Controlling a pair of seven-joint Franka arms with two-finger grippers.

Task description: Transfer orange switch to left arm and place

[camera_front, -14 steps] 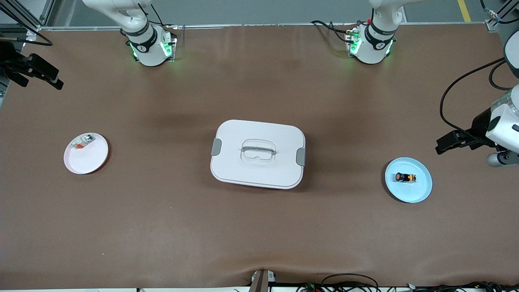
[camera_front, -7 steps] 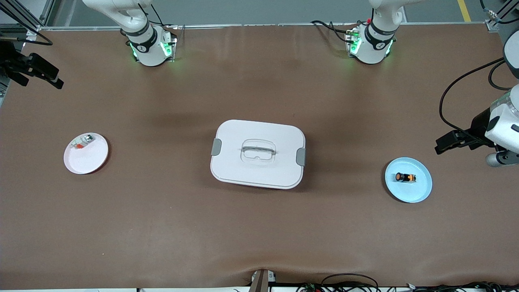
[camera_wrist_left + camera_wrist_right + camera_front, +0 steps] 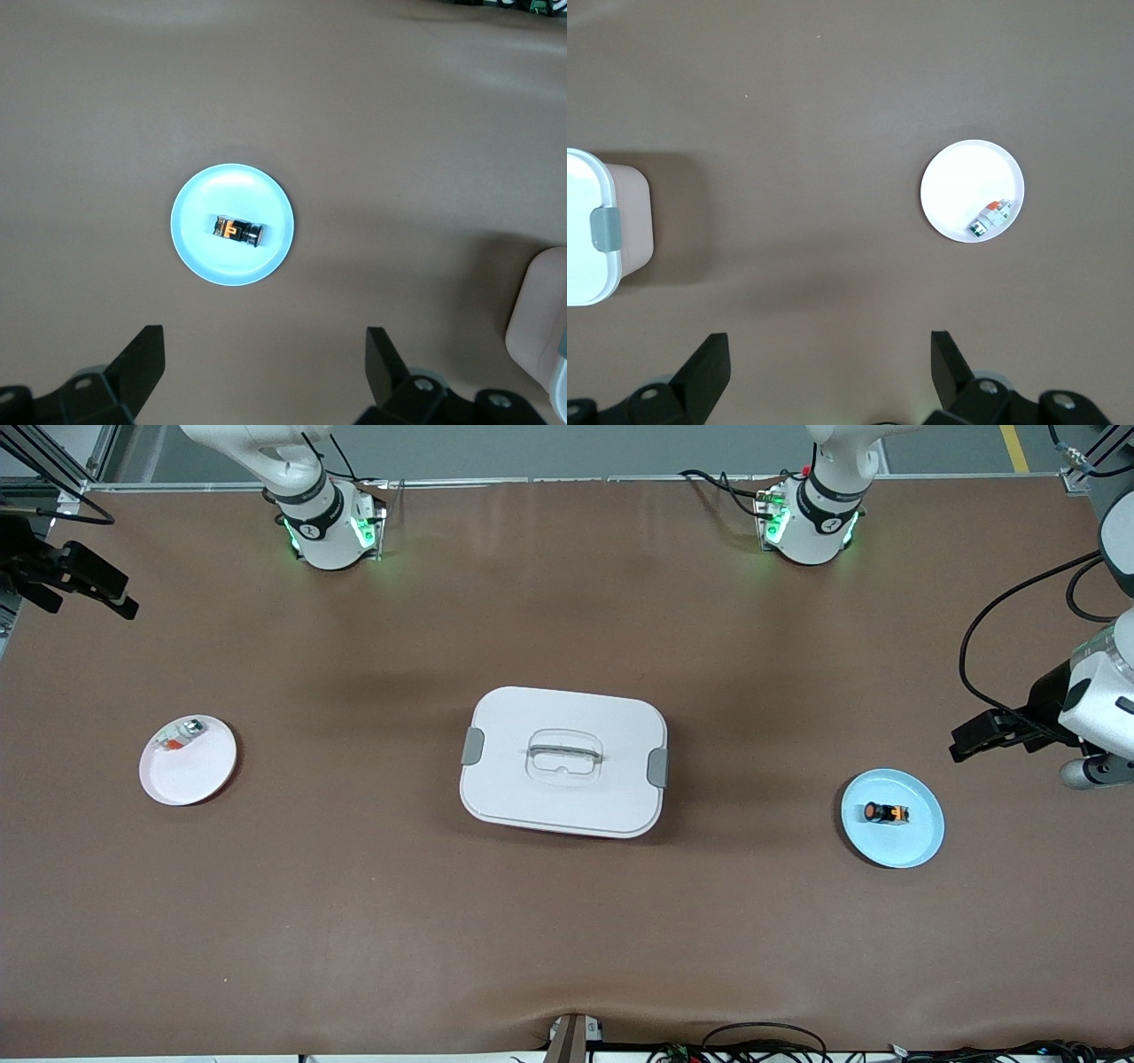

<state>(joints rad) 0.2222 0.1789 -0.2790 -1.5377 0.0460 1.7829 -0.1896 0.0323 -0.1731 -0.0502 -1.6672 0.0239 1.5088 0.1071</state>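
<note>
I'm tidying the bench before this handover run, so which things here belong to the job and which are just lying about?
Belongs to the job:
- orange switch, lying on the blue plate
- box, mid-table, the obstacle
- left hand, open, up beside the blue plate
- right hand, open

Just lying about:
- white plate holding a silvery-white part

The orange switch [image 3: 238,231] lies on a pale blue plate [image 3: 197,250], apparently on its side.

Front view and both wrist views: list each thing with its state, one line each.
box: lid on, side clips down, mid-table.
orange switch: lying on its side on the blue plate.
small white part: lying at the rim of the white plate.
left gripper: open, empty, above the blue plate.
right gripper: open, empty, above bare table beside the white plate.
</note>
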